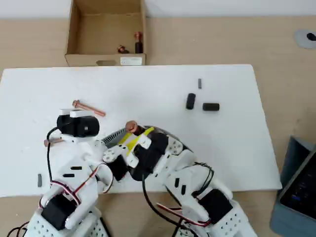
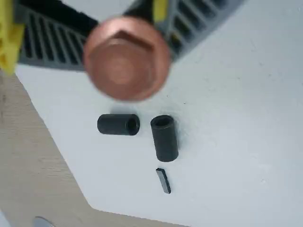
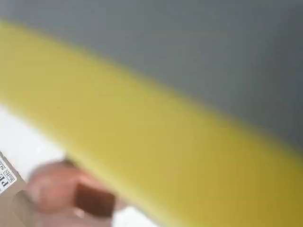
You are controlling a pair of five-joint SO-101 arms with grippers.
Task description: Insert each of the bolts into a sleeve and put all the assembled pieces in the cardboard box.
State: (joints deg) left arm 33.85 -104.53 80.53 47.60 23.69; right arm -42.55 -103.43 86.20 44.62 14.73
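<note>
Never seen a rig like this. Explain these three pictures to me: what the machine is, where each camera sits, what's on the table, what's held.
These are two small robot arms side by side. The high view looks down on both: the left arm and the right arm. The other two pictures come from a camera on each arm's wrist. On the white board lie a black sleeve, a second sleeve and a loose bolt. The cardboard box behind it already holds two copper-and-black pieces. The left gripper holds a copper bolt; the left wrist view sees its head face-on, with the sleeves beyond.
</note>
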